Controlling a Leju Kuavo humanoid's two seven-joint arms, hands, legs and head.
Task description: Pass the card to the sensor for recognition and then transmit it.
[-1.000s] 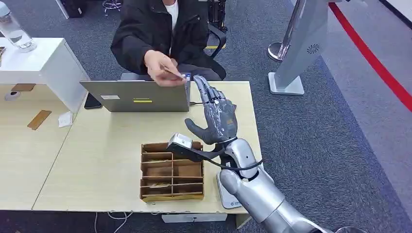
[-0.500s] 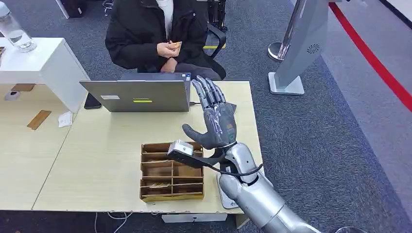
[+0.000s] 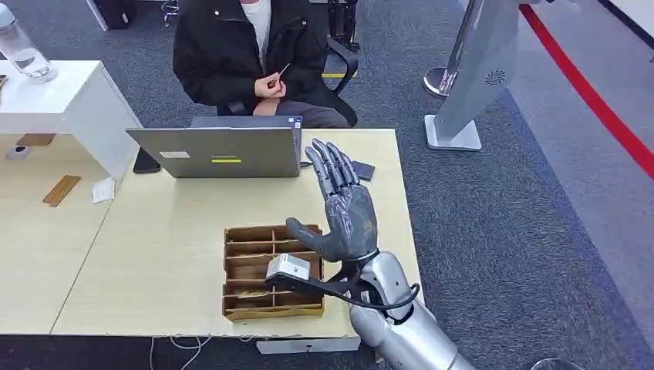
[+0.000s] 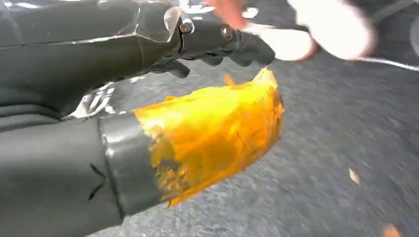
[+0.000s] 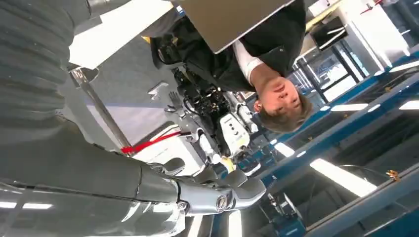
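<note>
One card (image 3: 281,72) is being held by the person (image 3: 247,42) seated behind the table (image 3: 170,231) in the head view, pinched in a hand in front of the dark jacket; it is seen edge-on as a thin sliver, its long axis slanting up and away to the right, well apart from the robot. The right hand (image 3: 343,204) is being raised above the table's right part with its back showing, fingers (image 3: 332,163) spread and pointing toward the person, nothing being grasped in it. Just beside it, under the wrist, a wooden divided tray (image 3: 271,271) is lying near the table's front edge, partly covered by the small pale camera box (image 3: 288,268) on the arm. Between the hand and the person a grey laptop (image 3: 220,150) is standing open with its lid's back toward the robot; a yellow-green sticker is showing on the lid, its writing too small to be read. A small dark flat object (image 3: 362,169) is lying just behind the fingertips. A clear bottle (image 3: 23,50) is standing on a white side table (image 3: 69,100), and a grey stand (image 3: 474,69) is rising from the carpet to the right. In the left wrist view, the left hand (image 4: 148,98) is being seen blurred above grey carpet, its thumb tip wrapped in orange tape and its dark fingers (image 4: 232,44) stretched out, holding nothing. In the right wrist view, the right hand's fingers (image 5: 217,197) are being stretched out free, with the laptop's lid (image 5: 232,17) and the person (image 5: 237,59) beyond.
</note>
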